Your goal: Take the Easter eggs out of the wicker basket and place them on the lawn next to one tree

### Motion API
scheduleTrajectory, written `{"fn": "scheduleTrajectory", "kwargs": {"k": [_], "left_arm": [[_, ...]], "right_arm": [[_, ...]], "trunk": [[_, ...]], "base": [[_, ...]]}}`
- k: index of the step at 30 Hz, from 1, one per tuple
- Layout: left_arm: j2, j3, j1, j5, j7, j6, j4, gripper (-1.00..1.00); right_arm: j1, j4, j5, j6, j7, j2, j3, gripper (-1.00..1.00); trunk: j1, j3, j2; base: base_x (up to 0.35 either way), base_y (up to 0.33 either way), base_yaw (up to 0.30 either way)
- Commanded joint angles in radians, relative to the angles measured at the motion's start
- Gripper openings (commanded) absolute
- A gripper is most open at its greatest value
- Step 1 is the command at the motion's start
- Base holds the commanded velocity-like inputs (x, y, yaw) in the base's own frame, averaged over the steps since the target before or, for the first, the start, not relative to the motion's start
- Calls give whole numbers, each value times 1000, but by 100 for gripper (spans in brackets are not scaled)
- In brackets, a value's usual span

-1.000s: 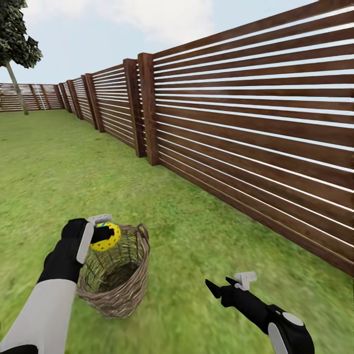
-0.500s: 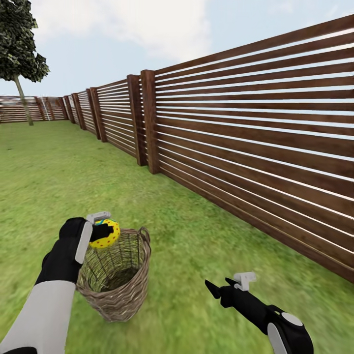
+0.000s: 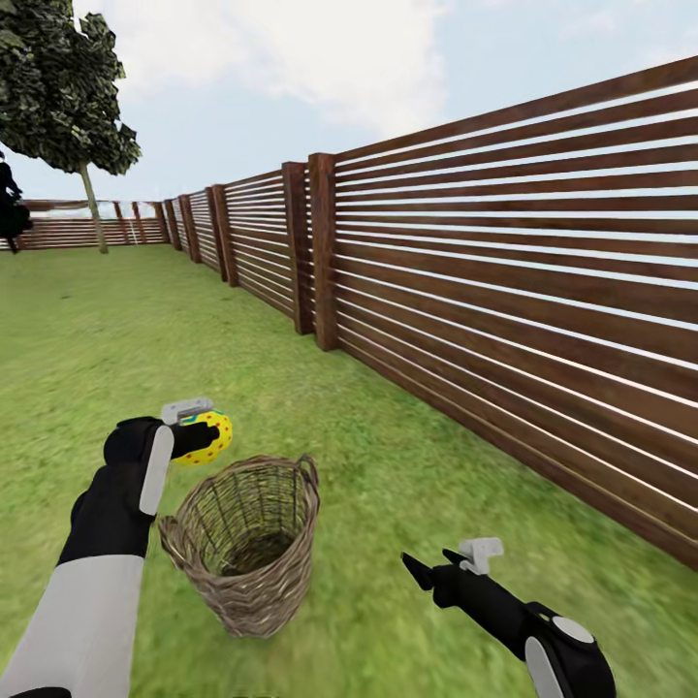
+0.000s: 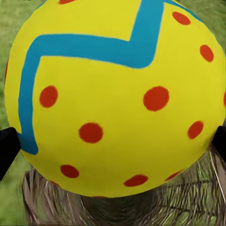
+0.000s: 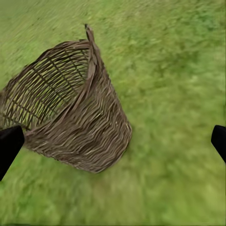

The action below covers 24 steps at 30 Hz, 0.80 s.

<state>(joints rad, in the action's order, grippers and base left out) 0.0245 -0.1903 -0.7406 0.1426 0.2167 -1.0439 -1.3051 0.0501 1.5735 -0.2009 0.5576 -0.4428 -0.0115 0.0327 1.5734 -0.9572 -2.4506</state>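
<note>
I've got one yellow Easter egg w/ red dots and a blue zigzag band [image 3: 206,437] pinched in my left gripper [image 3: 198,435] — held in the air just above and to the left of the rim of the round brown woven-wicker basket [image 3: 247,543]. In the left wrist view the egg [image 4: 115,96] sits tight between the two black fingertips [image 4: 8,146], w/ the basket's weave [image 4: 188,207] below it. Basket stands upright on the mottled green lawn [image 3: 145,330]; can't tell if anything lies at its bottom, the inside is dark. My right gripper [image 3: 436,563] hangs low over the grass to the right of the basket, fingers spread, holding nothing — its wrist view looks at the basket's side [image 5: 80,117]. Dark brown horizontal-slat wooden fence [image 3: 523,271] runs along the right. Far off at the back left stands a tree w/ a slim pale trunk and dark green crown [image 3: 68,87].
</note>
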Motion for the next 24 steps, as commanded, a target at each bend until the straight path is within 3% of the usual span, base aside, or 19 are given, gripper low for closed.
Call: {"fn": "scheduleTrajectory", "kwargs": {"k": [1,21,24], "left_arm": [[0,0,-1,10,9,-3,-2,-100],[0,2,-1,6,9,-3,10,-100],[-1,2,-1,7,9,-3,9,-100]], "right_arm": [[0,1,-6,8,-3,-1,3,100],[1,-1,-6,7,-3,-4,1,100],[1,-1,-6,7,-2,-2,-18,100]], "trunk": [[0,0,0],[0,13,0],[0,15,0]], "base": [[0,0,269],[-38,0,270],[-21,0,265]]}}
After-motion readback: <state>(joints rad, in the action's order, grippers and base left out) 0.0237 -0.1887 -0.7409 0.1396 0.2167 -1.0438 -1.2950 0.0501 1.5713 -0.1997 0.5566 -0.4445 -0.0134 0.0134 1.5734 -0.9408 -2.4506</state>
